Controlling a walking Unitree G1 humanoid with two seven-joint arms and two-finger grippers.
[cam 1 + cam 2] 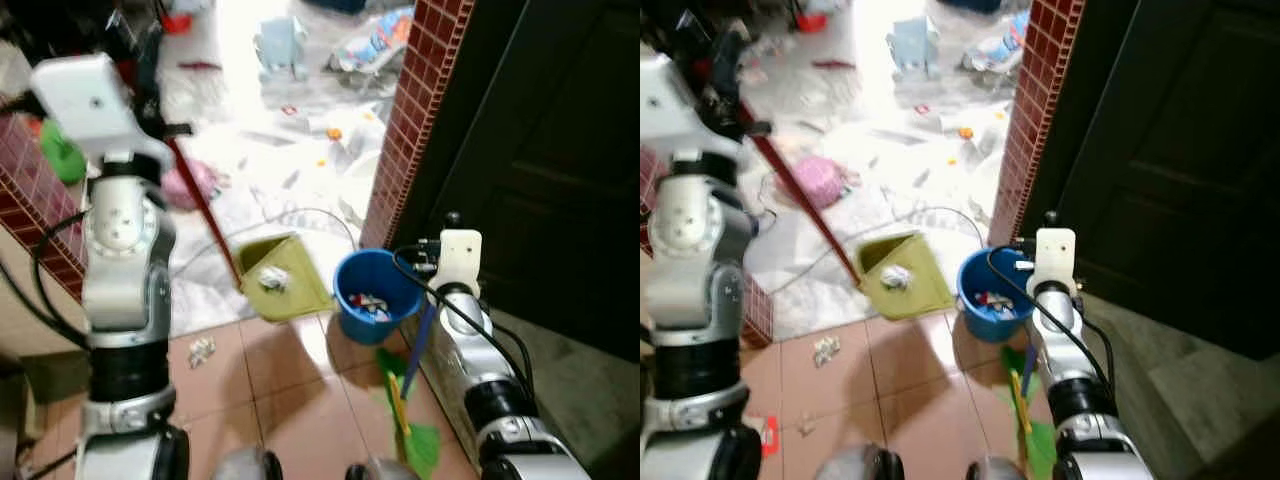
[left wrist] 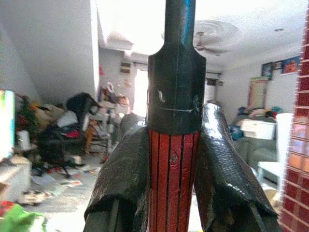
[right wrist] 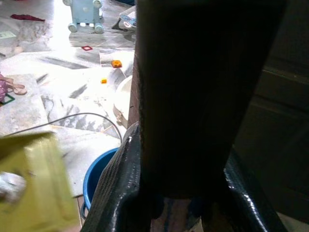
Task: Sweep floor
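The left gripper (image 2: 174, 179) was clenched around the red-and-black striped handle (image 2: 173, 159) of a long-handled yellow-green plastic dustpan (image 1: 285, 275), whose red pole (image 1: 205, 215) slanted down to the pan held above the floor at the edge between pale marble and terracotta tiles. A crumpled ball of white paper (image 1: 272, 279) lay inside the pan. Just beside the pan stood a round blue plastic bucket (image 1: 375, 295) with scraps in it, set against the foot of a red-brick tiled pillar (image 1: 415, 110). The right gripper (image 3: 186, 193) grasped the dark handle (image 3: 193, 96) of a broom, whose green bristle head (image 1: 415, 440) lay on the terracotta tiles (image 1: 290, 400) near the robot's feet. A small crumpled white scrap (image 1: 202, 349) sat on the tiles, apart from the dustpan. Beyond, the marble floor (image 1: 300, 150) was strewn with toys and litter.
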